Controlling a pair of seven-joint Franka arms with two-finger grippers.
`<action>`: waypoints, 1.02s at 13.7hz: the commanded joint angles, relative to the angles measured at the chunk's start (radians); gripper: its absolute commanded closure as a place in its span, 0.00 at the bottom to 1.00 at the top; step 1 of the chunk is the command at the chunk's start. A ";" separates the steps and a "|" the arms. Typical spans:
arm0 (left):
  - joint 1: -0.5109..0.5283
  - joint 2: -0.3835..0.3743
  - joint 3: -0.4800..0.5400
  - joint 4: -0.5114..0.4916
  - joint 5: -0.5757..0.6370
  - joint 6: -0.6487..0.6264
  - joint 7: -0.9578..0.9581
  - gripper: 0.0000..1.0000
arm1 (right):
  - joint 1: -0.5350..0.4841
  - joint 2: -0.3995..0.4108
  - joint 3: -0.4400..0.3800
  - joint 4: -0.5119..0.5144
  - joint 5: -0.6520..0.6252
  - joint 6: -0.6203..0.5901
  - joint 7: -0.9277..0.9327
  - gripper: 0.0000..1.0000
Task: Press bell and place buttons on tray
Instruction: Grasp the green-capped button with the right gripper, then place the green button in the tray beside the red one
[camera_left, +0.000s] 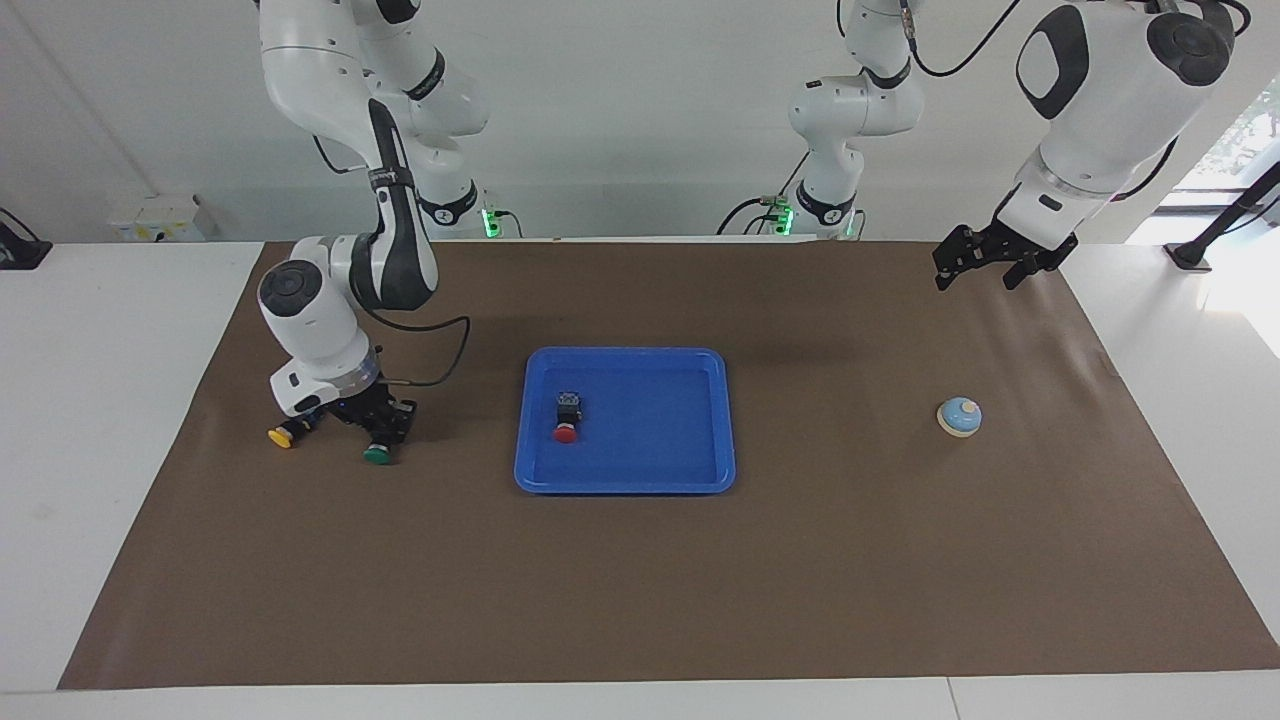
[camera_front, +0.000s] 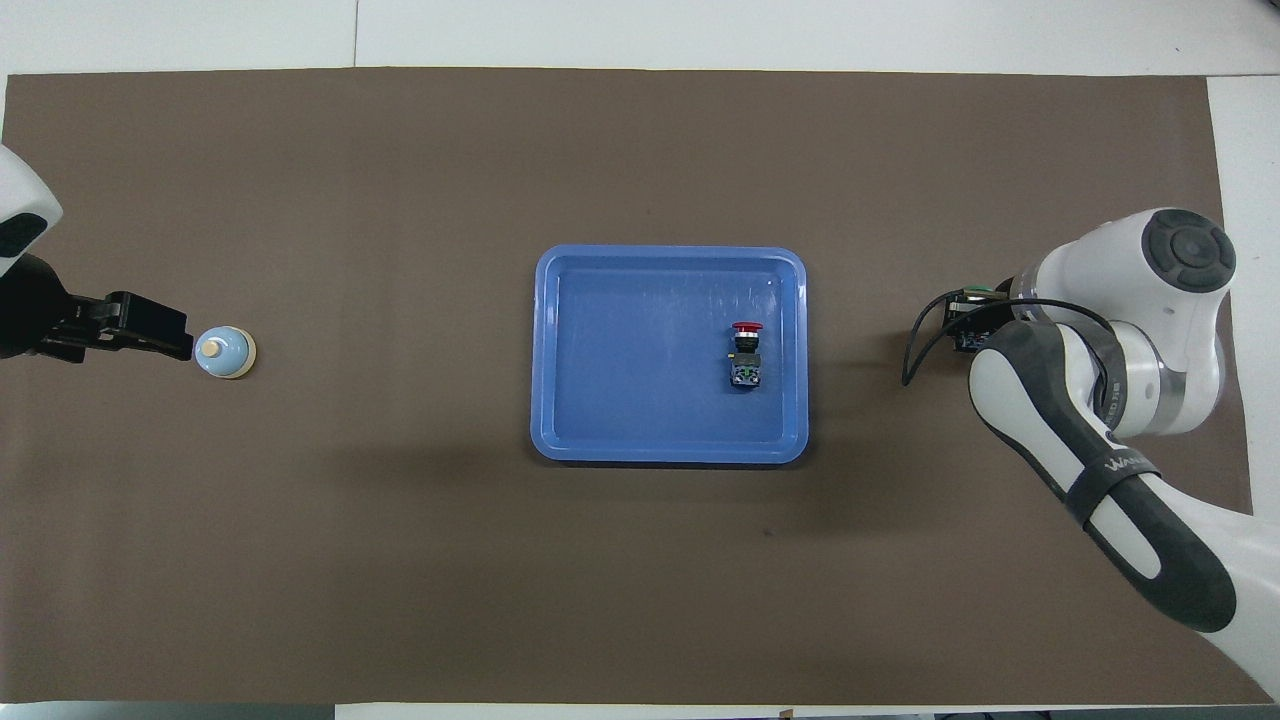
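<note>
The blue tray (camera_left: 660, 400) (camera_front: 640, 360) lies mid-table with the red button (camera_left: 566, 420) (camera_front: 745, 356) on its side in it. The green button (camera_left: 378, 453) and the yellow button (camera_left: 282, 436) lie on the mat toward the right arm's end. My right gripper (camera_left: 383, 428) (camera_front: 965, 325) is down at the green button, right against it. The overhead view shows only a sliver of the green button (camera_front: 985, 291), and the right arm hides the yellow one there. The bell (camera_left: 959, 416) (camera_front: 225, 352) stands toward the left arm's end. My left gripper (camera_left: 978, 274) (camera_front: 150, 330) is open, raised over the mat beside the bell.
A brown mat (camera_left: 800, 580) covers the table, with white table edges around it. The right arm's cable (camera_left: 440, 360) loops over the mat between the gripper and the tray.
</note>
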 joint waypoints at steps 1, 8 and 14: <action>0.006 -0.013 -0.001 -0.007 -0.012 -0.012 -0.007 0.00 | 0.096 0.024 0.005 0.190 -0.006 -0.197 0.088 1.00; 0.006 -0.013 -0.001 -0.007 -0.012 -0.012 -0.007 0.00 | 0.444 0.129 0.004 0.367 0.001 -0.311 0.381 1.00; 0.006 -0.013 -0.001 -0.007 -0.012 -0.012 -0.007 0.00 | 0.535 0.235 0.004 0.332 -0.006 -0.123 0.475 1.00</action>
